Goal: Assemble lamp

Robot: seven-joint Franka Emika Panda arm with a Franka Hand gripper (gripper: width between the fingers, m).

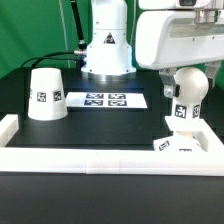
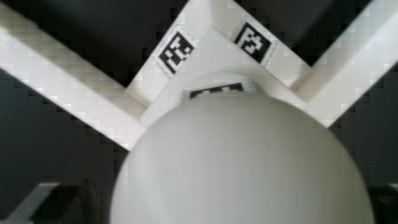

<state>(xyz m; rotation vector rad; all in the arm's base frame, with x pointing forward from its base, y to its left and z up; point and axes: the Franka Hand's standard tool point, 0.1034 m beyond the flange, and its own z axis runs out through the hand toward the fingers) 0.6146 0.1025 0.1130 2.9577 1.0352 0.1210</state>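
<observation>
Bulb [image 1: 186, 92] sits upright over the square base [image 1: 186, 143] at the exterior view's right, pushed up near the white rail [image 1: 110, 157] that borders the table [image 1: 100, 135]. I read that corner spot as deliberate: the rail braces the base so it won't spin or slide while the bulb goes in. Gripper [image 1: 185, 72] comes down from above onto the bulb's top, arm body right over it, prob. so it can turn the bulb about its own axis.

Jaws: open. The fingertips are on either side of the bulb's round top in the exterior view, and the wrist view is filled by the bulb's dome [image 2: 228, 160], base [image 2: 217, 45] beyond it, fingers just in shot at the lower corners. Whether the bulb is fully seated or only resting in the socket is unclear from here.

Shade [image 1: 46, 94] stands wide end down, well apart at the exterior view's left, out of the way til the bulb is done. Marker board [image 1: 104, 100] lies flat between the two, untouched.
</observation>
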